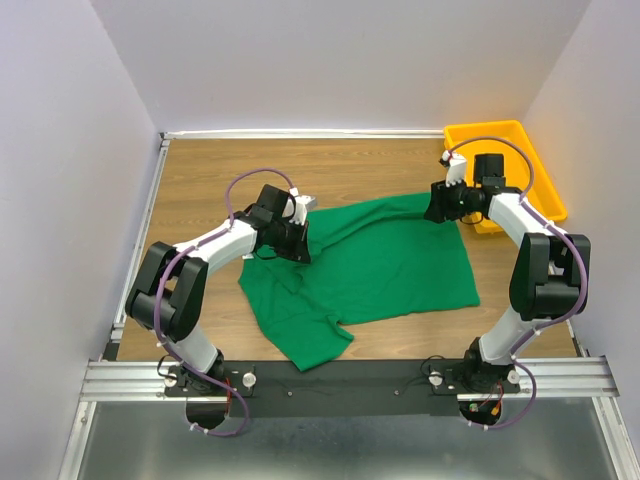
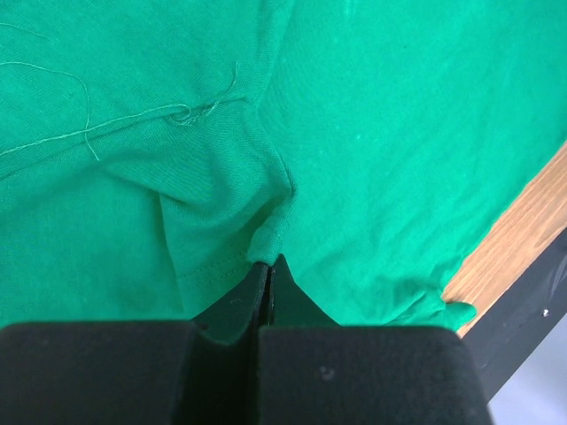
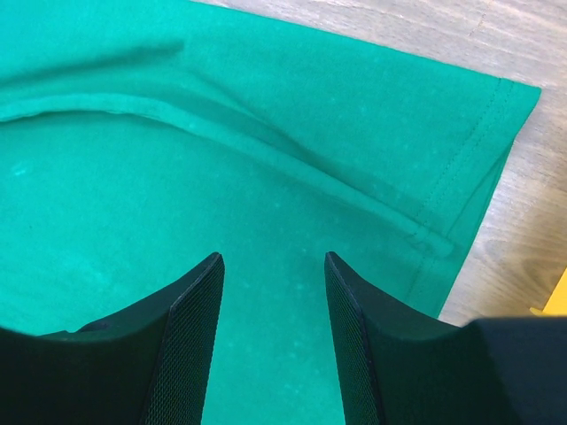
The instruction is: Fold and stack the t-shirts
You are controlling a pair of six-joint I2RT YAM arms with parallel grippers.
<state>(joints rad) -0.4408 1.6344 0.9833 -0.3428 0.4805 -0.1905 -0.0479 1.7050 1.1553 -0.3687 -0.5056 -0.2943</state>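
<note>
A green t-shirt (image 1: 380, 265) lies spread and rumpled across the middle of the wooden table, inside out with seams showing. My left gripper (image 1: 292, 243) sits at the shirt's left side, shut on a pinch of the green fabric (image 2: 270, 239) that bunches at its tips (image 2: 268, 261). My right gripper (image 1: 437, 205) hovers over the shirt's far right corner. In the right wrist view that gripper (image 3: 273, 258) stands open above flat cloth, with nothing between its fingers; a hemmed edge (image 3: 461, 168) lies just ahead of it.
A yellow plastic tray (image 1: 505, 135) stands at the back right corner, behind the right arm. Bare wood (image 1: 200, 185) shows at the back left. White walls close in on three sides, and a black rail (image 1: 340, 375) runs along the near table edge.
</note>
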